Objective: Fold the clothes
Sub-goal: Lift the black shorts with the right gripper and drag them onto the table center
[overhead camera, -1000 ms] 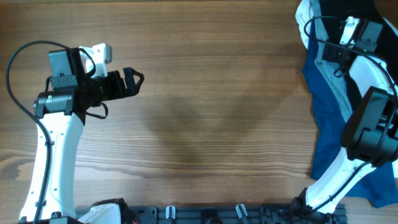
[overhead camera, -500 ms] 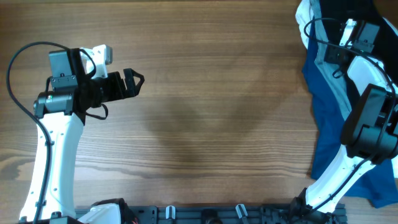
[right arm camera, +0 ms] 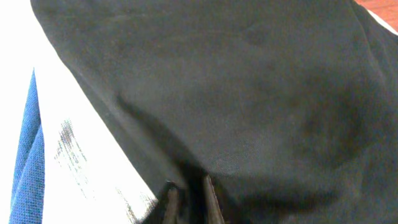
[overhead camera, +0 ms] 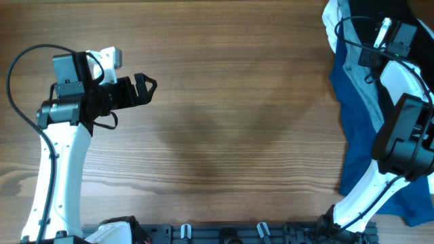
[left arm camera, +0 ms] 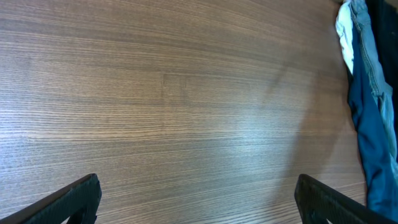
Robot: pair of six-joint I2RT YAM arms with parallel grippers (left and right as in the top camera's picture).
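The black shorts [right arm camera: 236, 81] sit in the overhead's upper right corner and fill my right wrist view, pressed right up against the right gripper [right arm camera: 188, 198]. The frame edge cuts most of them off, next to a blue garment [overhead camera: 354, 135]. The right gripper is nearly closed, pinching a black fold. At the overhead's left, the left gripper [overhead camera: 148, 87] is spread wide and empty above the desk [overhead camera: 237, 102].

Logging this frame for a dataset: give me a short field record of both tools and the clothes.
left tool: open, over the table, holding nothing
right tool: pinched on a fold of the black shorts
black shorts: bunched in the far right pile, not yet folded
blue garment: spread along the table's right side
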